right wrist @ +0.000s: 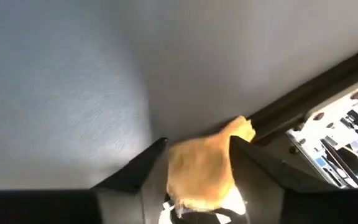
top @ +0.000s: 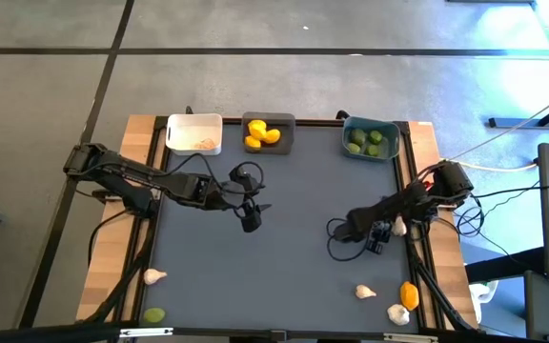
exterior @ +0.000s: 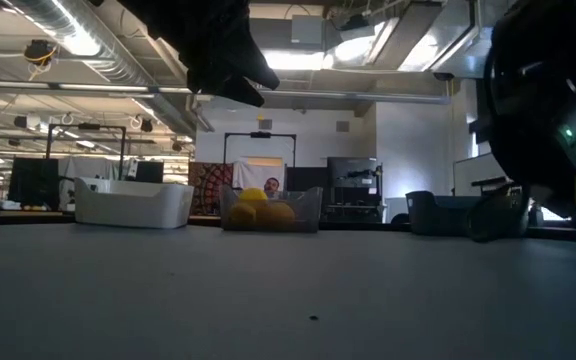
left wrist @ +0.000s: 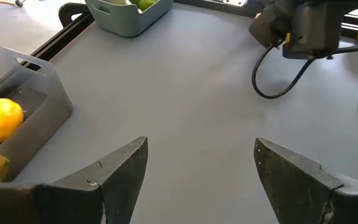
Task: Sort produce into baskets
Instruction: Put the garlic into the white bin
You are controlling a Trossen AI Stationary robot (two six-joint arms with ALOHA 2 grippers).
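Left gripper (left wrist: 194, 180) mid-table, fingers spread wide, nothing held. Right gripper (right wrist: 197, 171) low near right edge, partly open.

1. The desk (top: 284, 210) is a flat slate grey, edged with pale wood strips.
2. The white basket (top: 194, 133) holds something pale, perhaps pinkish-white.
3. The dark grey basket (top: 284, 124) carries bright yellow lemons (top: 260, 135).
4. The teal-blue basket (top: 351, 126) holds green limes (top: 370, 143).
5. Loose on the desk: whitish garlic bulbs (top: 364, 292), an orange-yellow fruit (top: 409, 294) and a green lime (top: 152, 314).
6. Both arms are black; the right pincer (right wrist: 197, 177) frames a creamy tan bulb (right wrist: 204, 168).
7. The left pincer (left wrist: 197, 180) has dark fingers.
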